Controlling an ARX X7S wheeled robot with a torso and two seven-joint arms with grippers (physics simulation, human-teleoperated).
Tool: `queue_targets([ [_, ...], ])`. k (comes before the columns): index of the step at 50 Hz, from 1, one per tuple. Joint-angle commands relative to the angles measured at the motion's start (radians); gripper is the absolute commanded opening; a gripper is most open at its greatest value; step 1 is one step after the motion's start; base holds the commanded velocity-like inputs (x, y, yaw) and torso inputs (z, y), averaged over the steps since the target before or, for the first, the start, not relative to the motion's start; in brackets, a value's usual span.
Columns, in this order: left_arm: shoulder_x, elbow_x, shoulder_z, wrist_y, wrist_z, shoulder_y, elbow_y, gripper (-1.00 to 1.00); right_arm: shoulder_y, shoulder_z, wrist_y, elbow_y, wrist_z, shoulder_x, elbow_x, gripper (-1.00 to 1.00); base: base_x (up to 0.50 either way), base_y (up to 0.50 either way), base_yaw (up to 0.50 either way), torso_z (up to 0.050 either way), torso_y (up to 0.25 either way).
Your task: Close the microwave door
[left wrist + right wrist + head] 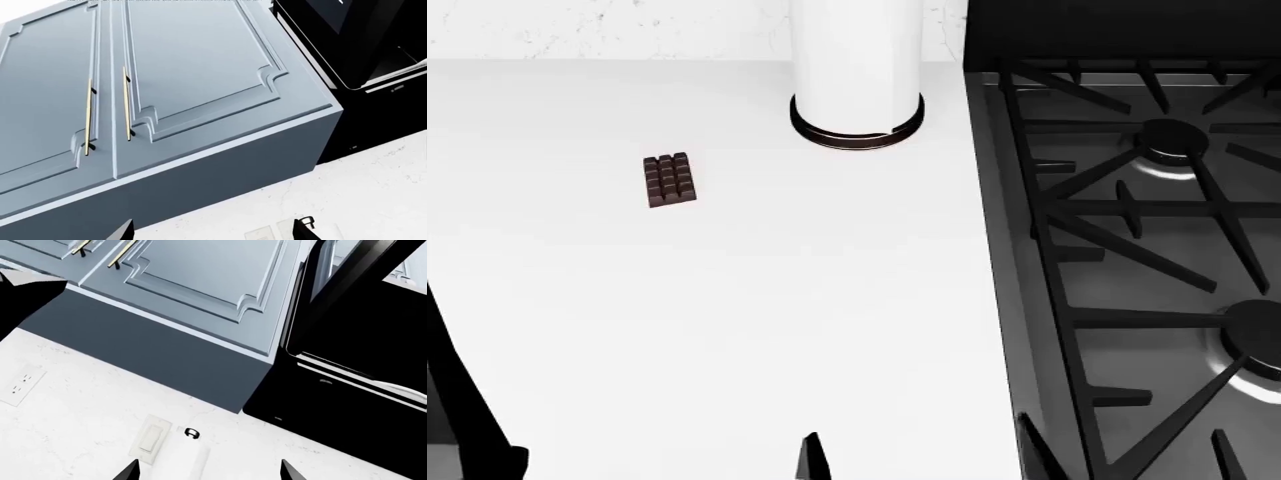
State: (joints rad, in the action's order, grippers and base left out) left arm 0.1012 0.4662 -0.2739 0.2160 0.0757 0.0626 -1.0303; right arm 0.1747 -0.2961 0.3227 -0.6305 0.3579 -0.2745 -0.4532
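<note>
The microwave door point(347, 35) is a flat black panel with a rounded lower corner, swung out from the black microwave point(373, 130) beside the wall cabinets. In the right wrist view the door point(353, 265) slants out above the microwave's body point(347, 410). My left gripper point(215, 234) points up at the cabinets, left of the door and apart from it, open and holding nothing. My right gripper point(208, 472) is also open and holds nothing, below and left of the door. The head view looks down and does not show the microwave.
Blue-grey cabinets point(200, 75) with gold handles hang left of the microwave. On the white counter point(761, 300) are a white roll point(857, 60) and a chocolate bar point(669, 180). A gas stove point(1148, 250) is at the right. I cannot identify the black wedge point(461, 400).
</note>
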Motion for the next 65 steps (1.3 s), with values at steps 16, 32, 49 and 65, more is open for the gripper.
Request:
queue_targets([
  [16,-0.051,0.017,-0.001,-0.005,-0.057,0.009,-0.01,1.0,-0.143,-0.059,-0.19,-0.273,-0.185,0.085,-0.076,1.0,0.0,0.0,0.0,0.0,0.0],
  [32,-0.04,0.003,-0.002,-0.013,-0.043,0.004,0.002,1.0,-0.276,-0.098,-0.338,-0.331,-0.31,0.137,-0.055,1.0,0.0,0.0,0.0,0.0,0.0],
  [49,-0.091,0.037,-0.028,0.062,-0.093,0.062,-0.015,1.0,-0.558,-0.128,-0.549,-0.36,-0.489,0.208,-0.067,1.0,0.0,0.0,0.0,0.0,0.0],
  [65,-0.014,-0.065,0.029,-0.083,-0.006,-0.024,0.044,1.0,-1.047,-0.056,-0.83,-0.309,-0.618,0.252,-0.054,1.0,0.0,0.0,0.0,0.0,0.0],
])
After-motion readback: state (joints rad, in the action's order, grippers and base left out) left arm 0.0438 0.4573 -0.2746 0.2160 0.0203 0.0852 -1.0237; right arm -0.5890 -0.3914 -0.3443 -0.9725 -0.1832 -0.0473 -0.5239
